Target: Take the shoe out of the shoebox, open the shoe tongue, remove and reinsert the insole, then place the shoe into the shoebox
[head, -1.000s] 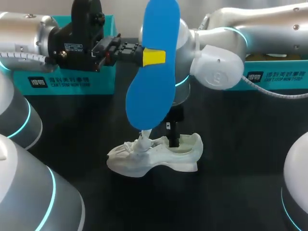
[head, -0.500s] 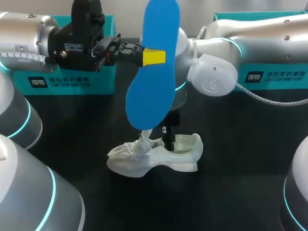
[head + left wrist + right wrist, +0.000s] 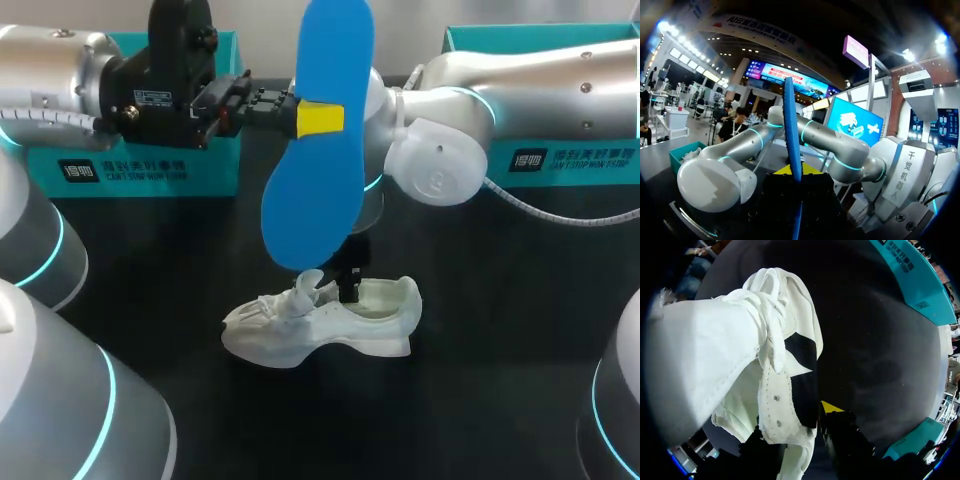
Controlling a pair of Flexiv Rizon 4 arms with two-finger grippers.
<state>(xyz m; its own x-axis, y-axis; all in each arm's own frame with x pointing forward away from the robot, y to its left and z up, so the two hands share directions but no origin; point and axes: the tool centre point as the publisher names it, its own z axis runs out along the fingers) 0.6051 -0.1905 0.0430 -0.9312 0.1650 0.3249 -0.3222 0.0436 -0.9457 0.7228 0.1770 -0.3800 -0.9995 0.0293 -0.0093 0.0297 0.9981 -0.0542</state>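
Observation:
The blue insole (image 3: 318,140) hangs upright above the table, and my left gripper (image 3: 318,118) is shut on its middle. In the left wrist view the insole (image 3: 790,125) stands edge-on between the yellow tips of that gripper (image 3: 796,172). Below it the white shoe (image 3: 330,322) lies on the black table, toe to the left. My right gripper (image 3: 350,283) reaches down into the shoe's opening, just behind the tongue (image 3: 305,290). The right wrist view is filled by the shoe's laced side and tongue (image 3: 772,365), right against that gripper.
A teal shoebox (image 3: 150,170) stands at the back left behind my left arm. A second teal box part (image 3: 570,155) sits at the back right under my right arm. Black tabletop (image 3: 480,350) lies bare around the shoe.
My right arm has shifted left and its gripper sits deeper at the shoe's opening. The tongue, upright before, now leans over. The left arm and insole have not moved.

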